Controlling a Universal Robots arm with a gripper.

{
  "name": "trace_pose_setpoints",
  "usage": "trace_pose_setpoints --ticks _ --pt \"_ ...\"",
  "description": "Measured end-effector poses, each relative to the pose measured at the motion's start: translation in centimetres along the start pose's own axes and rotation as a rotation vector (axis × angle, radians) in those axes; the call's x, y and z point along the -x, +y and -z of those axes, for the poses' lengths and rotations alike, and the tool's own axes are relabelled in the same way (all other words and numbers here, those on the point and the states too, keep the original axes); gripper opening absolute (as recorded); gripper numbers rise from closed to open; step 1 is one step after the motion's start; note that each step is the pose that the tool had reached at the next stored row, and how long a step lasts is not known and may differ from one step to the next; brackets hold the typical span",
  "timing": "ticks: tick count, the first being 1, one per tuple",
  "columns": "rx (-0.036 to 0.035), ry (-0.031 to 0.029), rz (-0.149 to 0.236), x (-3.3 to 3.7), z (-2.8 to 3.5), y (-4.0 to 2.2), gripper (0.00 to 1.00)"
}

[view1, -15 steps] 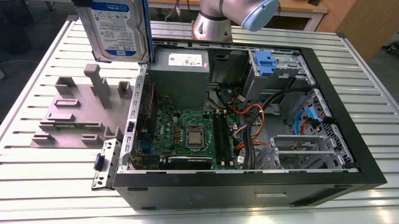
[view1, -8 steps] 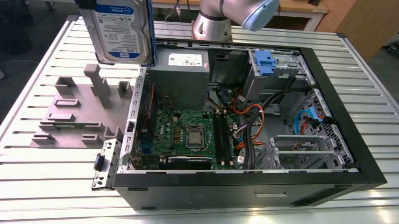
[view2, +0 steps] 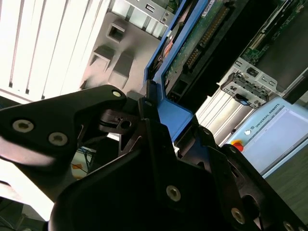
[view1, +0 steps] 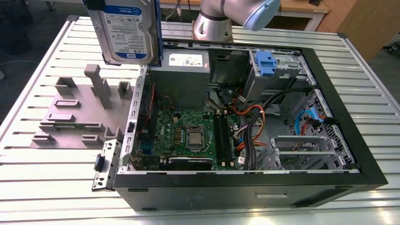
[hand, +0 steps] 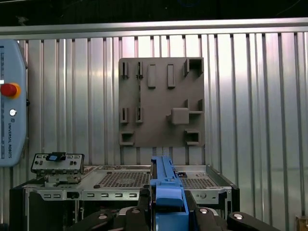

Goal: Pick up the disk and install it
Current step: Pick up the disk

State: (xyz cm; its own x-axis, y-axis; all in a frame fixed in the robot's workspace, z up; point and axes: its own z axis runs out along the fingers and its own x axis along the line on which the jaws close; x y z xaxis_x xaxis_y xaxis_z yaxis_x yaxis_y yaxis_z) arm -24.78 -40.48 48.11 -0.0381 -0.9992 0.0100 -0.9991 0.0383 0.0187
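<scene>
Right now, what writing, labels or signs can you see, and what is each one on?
On the disk, held in the end effector: a white-and-blue label, print too small to read.
On the grey metal box: a white sticker, too small to read.
On the control pendant: one line of maker's lettering along its edge; nothing else legible.

The disk (view1: pixel 128 33) has a smooth silver metal shell with a white-and-blue paper label; its frame (hand: pixel 168 190) is glossy blue plastic. The gripper (hand: pixel 167 206) is matt black, studded with shiny metal screw heads. The worktop (view1: pixel 56 168) is ribbed bare metal with a dull brushed sheen. The fixture plate (view1: pixel 69 119) looks like matt grey plastic. The computer case (view1: pixel 250 193) is matt black outside and bare grey sheet metal within, around a glossy green circuit board (view1: pixel 181 126).
</scene>
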Motion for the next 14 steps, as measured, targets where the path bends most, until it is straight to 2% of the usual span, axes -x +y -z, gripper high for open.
trace_pose_setpoints --ticks 5,14 --pt "0.0000 0.0000 0.000 -0.23 -0.01 -0.41 0.37" --pt "-0.0001 0.0000 0.000 -1.20 -0.05 -1.16 0.37"
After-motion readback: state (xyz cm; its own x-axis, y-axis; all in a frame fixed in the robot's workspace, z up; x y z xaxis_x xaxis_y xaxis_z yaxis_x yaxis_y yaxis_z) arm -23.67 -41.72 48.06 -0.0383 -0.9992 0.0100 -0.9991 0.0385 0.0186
